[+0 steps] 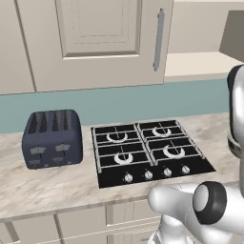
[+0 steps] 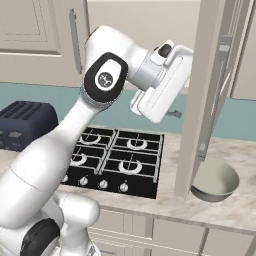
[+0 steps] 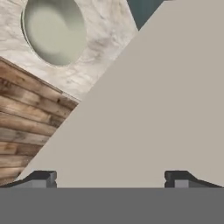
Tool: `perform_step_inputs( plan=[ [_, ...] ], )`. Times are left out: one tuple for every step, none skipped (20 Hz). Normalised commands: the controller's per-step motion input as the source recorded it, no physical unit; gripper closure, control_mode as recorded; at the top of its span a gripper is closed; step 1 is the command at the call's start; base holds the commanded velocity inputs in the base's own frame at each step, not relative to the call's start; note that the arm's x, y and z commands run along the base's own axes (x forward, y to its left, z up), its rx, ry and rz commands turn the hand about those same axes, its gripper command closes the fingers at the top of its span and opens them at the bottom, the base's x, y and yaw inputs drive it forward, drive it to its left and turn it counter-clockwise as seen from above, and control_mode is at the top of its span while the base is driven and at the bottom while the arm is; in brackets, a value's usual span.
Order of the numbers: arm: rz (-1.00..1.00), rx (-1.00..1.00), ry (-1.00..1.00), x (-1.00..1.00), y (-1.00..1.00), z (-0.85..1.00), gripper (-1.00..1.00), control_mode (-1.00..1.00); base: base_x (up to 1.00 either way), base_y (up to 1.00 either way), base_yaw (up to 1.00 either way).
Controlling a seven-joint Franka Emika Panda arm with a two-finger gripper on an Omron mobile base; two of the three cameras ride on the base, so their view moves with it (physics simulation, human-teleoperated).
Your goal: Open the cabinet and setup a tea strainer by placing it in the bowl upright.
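The cabinet's right door (image 2: 202,100) stands swung out, seen edge-on, with its silver bar handle (image 2: 220,85) on the far side. Its pale interior shelf (image 1: 195,63) shows beside the shut left door (image 1: 97,43). The grey-olive bowl (image 2: 215,182) sits on the marble counter below the open door; it also appears in the hand view, bowl (image 3: 54,30). My gripper (image 3: 110,179) is open with nothing between its fingers and faces the flat beige door panel (image 3: 166,109) at close range. The tea strainer is out of view.
A dark blue toaster (image 1: 52,138) stands on the counter left of a black four-burner stove (image 1: 147,152). The counter's front edge (image 3: 39,78) drops to a wooden floor (image 3: 26,127). The open door juts out over the counter's right part.
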Motion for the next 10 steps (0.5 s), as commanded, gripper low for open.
perform_step_inputs(
  plan=[
    [0.0, 0.0, -0.08, 0.0, 0.87, -0.07, -1.0, -1.0, 0.0, 0.0, 0.0],
    [0.0, 0.0, -0.11, 0.0, 1.0, -0.09, -1.0, -1.0, 0.0, 0.0, 0.0],
    [-0.01, 0.0, -0.11, 0.02, 1.0, -0.11, -1.0, -1.0, 0.0, 0.0, 0.0],
    [-0.03, 0.0, -0.13, 0.11, 1.0, -0.08, -1.0, -1.0, 0.0, 0.0, 0.0],
    [-0.03, 0.0, -0.14, 0.17, 1.0, -0.12, -1.0, -1.0, 0.0, 0.0, 0.0],
    [-0.04, 0.01, -0.12, 0.23, 1.0, -0.21, -1.0, -1.0, 0.0, 0.0, 0.0],
    [-0.05, 0.15, -0.11, 0.29, 1.0, -0.25, -1.0, -1.0, 0.0, 0.0, 0.0],
    [-0.1, 0.29, -0.13, 0.43, 0.76, -0.19, -1.0, -1.0, 0.0, 0.0, 0.0],
    [-0.17, 0.34, -0.19, 0.49, 0.55, -0.21, -1.0, -1.0, 0.0, 0.0, 0.0],
    [-0.25, 0.38, -0.23, 0.49, 0.44, -0.29, -1.0, -1.0, 0.0, 0.0, 0.0]
  ],
)
